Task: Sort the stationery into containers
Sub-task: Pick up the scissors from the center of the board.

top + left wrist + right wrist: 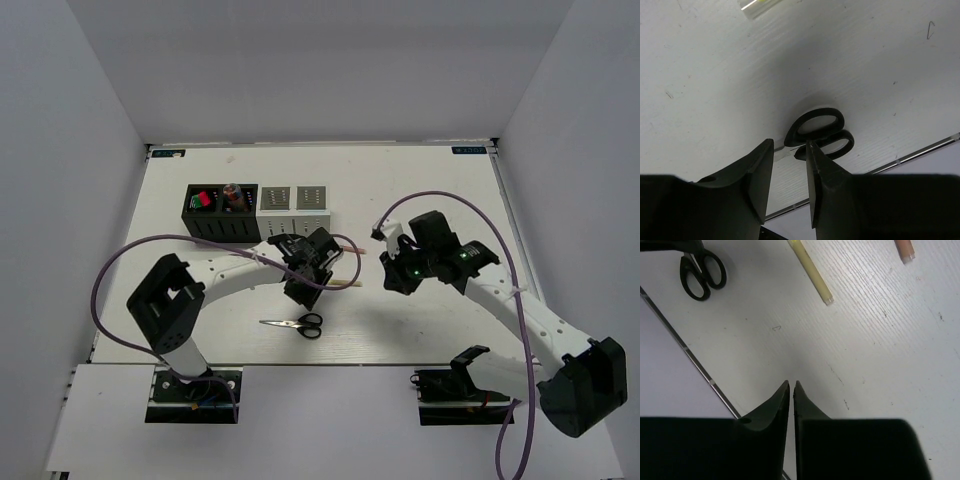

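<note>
Black-handled scissors (297, 323) lie flat near the table's front edge; in the left wrist view their handles (818, 131) show just past my fingertips. My left gripper (790, 142) hovers above them, open, with nothing between the jaws. A thin yellow pencil (813, 271) and a pink pen (904, 249) lie ahead of my right gripper (791, 382), whose jaws are shut and hold nothing. The containers (258, 210) stand at the back left, two black and two white. Markers with red and green caps (203, 199) stand in the leftmost black one.
A clear tube (761, 6) lies at the top edge of the left wrist view. The table's front edge (685, 347) runs close behind both grippers. A purple cable (350, 262) loops beside the left gripper (300, 288).
</note>
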